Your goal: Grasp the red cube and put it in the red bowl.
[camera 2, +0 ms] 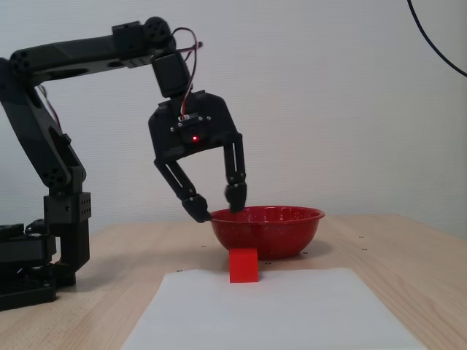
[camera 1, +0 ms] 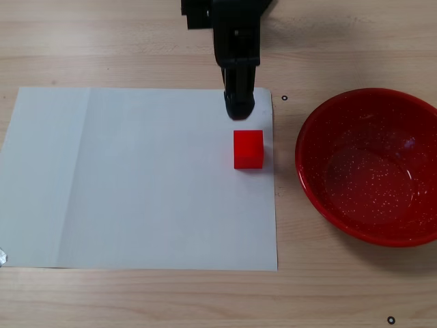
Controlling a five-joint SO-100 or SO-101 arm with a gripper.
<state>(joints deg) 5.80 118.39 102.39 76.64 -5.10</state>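
The red cube (camera 1: 248,149) sits on a white paper sheet (camera 1: 136,178) near its right edge, left of the red bowl (camera 1: 372,167) on the wooden tabletop (camera 1: 136,41). Above the cube, the gripper (camera 2: 219,206) hangs with fingers (camera 2: 236,195) spread, holding nothing.

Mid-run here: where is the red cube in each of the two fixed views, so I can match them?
Looking-down fixed view: the red cube sits near the white paper's right edge, just below the hand.
Side-on fixed view: the red cube stands at centre on the paper's far end, below the open hand.
Shared landmark: the red bowl, right of the cube from above, behind it from the side.
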